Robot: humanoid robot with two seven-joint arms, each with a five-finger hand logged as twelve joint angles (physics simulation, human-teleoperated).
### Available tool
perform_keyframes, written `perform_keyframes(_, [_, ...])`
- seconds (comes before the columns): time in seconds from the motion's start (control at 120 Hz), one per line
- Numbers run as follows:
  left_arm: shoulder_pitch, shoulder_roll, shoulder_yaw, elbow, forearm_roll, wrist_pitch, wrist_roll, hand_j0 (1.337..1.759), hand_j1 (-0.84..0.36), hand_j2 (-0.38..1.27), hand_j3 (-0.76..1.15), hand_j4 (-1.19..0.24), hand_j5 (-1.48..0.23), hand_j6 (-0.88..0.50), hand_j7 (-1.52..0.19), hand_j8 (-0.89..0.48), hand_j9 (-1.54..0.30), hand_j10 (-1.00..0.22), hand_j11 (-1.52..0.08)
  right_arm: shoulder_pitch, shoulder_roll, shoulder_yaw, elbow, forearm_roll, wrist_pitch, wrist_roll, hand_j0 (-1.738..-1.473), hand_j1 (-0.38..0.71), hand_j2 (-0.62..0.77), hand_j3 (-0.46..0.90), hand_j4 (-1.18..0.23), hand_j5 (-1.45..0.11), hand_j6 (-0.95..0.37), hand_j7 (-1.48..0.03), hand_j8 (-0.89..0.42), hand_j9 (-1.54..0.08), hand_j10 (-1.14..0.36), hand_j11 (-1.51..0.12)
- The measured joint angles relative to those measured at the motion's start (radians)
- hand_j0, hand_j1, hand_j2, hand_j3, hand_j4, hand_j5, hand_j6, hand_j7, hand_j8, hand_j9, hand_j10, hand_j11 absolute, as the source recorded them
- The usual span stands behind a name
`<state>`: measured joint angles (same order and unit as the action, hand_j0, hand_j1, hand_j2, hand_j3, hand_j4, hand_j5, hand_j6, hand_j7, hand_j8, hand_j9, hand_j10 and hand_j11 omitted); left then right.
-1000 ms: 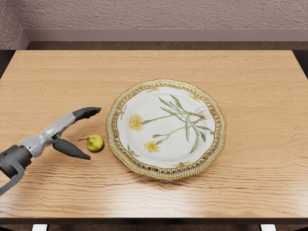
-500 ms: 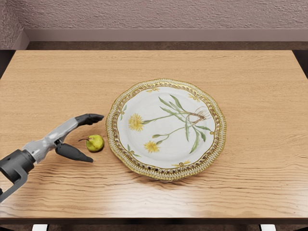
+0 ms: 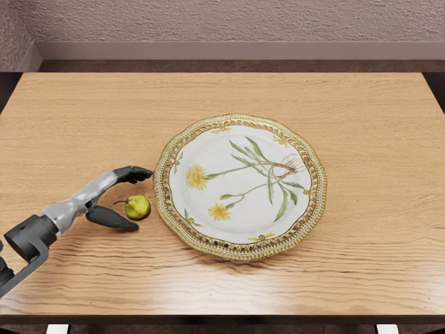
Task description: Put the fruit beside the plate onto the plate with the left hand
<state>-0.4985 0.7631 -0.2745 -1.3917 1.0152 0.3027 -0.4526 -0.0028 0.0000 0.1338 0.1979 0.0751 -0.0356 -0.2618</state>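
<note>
Pear (image 3: 138, 207) between left hand (image 3: 87, 195) digits

Home-like room: wooden table (image 3: 97, 111), floral plate (image 3: 243, 217)

Left arm (image 3: 28, 240) cut off at left edge, small fruit (image 3: 138, 207) perhaps a pear

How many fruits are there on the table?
1. The pear lies on the table, just left of the plate. Nothing seems hidden.
</note>
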Motion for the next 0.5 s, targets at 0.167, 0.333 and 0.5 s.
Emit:
perform_keyframes(0.167, [-0.001, 0.011, -0.001, -0.013, 0.001, -0.05, 0.0, 1.658, -0.07, 0.07, 0.0, -0.35, -0.45, -0.35, -0.46, -0.35, -0.45, -0.35, -0.45, 0.001, 0.0, 0.0, 0.0, 0.0, -0.001, 0.0, -1.658, -0.31, -0.01, 0.0, -0.03, -0.04, -0.03, -0.04, -0.03, -0.04, -0.03, -0.04])
perform_keyframes(0.333, [-0.005, 0.016, -0.003, -0.018, 0.001, -0.077, 0.0, 1.658, -0.11, 0.08, 0.0, -0.39, -0.5, -0.39, -0.51, -0.39, -0.5, -0.39, -0.5, 0.001, 0.0, 0.0, 0.0, 0.0, -0.001, 0.0, -1.658, -0.31, -0.01, 0.0, -0.03, -0.04, -0.03, -0.04, -0.03, -0.04, -0.03, -0.04])
perform_keyframes(0.5, [-0.006, 0.03, -0.006, -0.02, 0.0, -0.083, 0.0, 1.658, -0.13, 0.09, 0.0, -0.41, -0.53, -0.41, -0.53, -0.41, -0.53, -0.41, -0.53, 0.001, 0.0, 0.001, 0.0, 0.0, -0.001, 0.001, -1.658, -0.31, -0.01, 0.0, -0.03, -0.04, -0.03, -0.04, -0.03, -0.04, -0.03, -0.04])
